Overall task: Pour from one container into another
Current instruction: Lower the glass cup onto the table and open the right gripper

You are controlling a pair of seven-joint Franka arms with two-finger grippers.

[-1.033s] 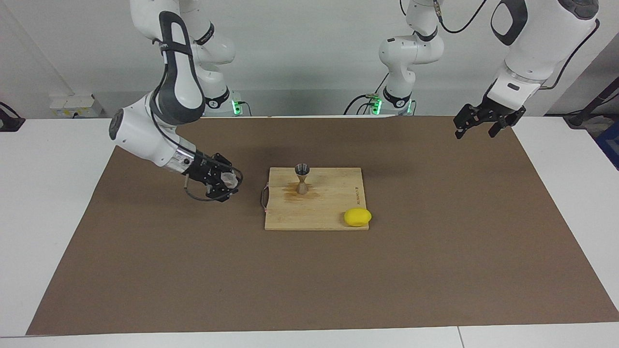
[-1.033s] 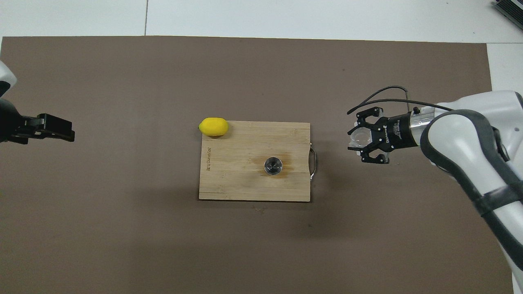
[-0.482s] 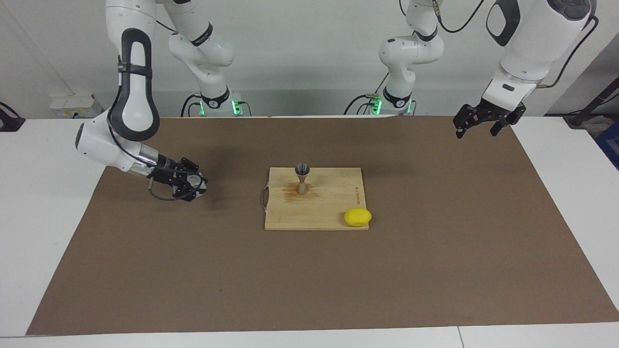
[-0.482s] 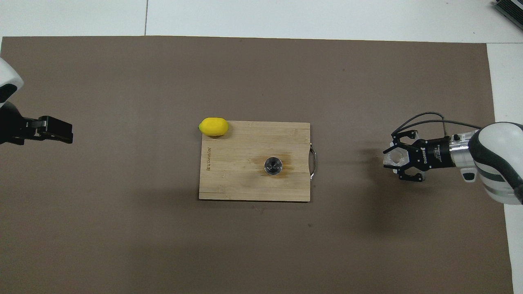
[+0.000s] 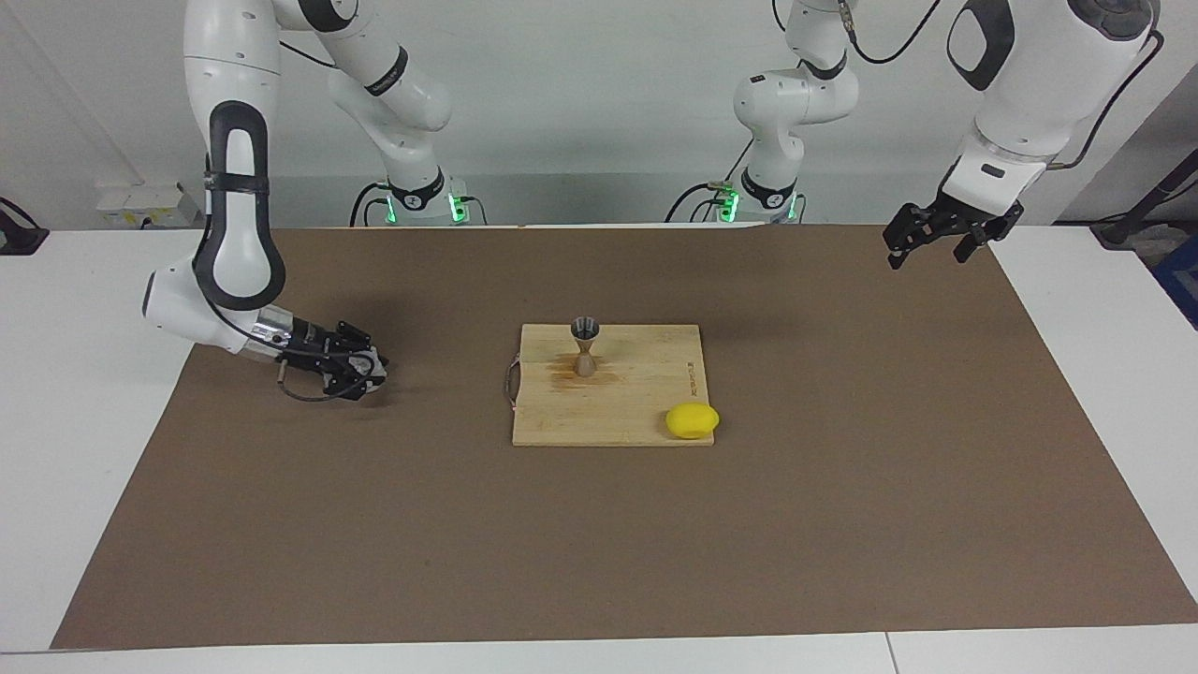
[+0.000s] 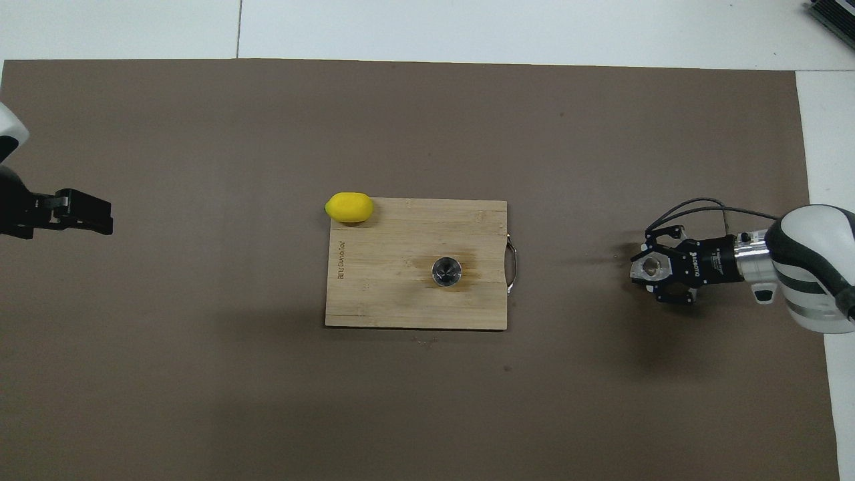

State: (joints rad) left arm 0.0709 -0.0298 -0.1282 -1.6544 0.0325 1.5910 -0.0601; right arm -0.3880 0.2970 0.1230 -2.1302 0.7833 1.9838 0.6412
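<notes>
The small clear cup (image 5: 363,363) is held in my right gripper (image 5: 359,366), which is shut on it very low over the brown mat, toward the right arm's end of the table. I cannot tell whether the cup touches the mat. It also shows in the overhead view (image 6: 649,268) inside the right gripper (image 6: 651,270). The metal hourglass jigger (image 5: 585,346) stands upright on the wooden cutting board (image 5: 646,398), well apart from the cup; from overhead I see its open top (image 6: 446,272). My left gripper (image 5: 927,241) waits open and empty in the air over the mat's edge at the left arm's end (image 6: 83,214).
A yellow lemon (image 5: 693,420) lies at the board's corner farthest from the robots, toward the left arm's end (image 6: 349,207). The board (image 6: 387,294) has a metal handle (image 6: 513,267) on its edge toward the right arm. The brown mat (image 5: 842,487) covers the table.
My right gripper has carried the clear cup away from the board toward the right arm's end and down close to the mat. The left gripper has barely moved.
</notes>
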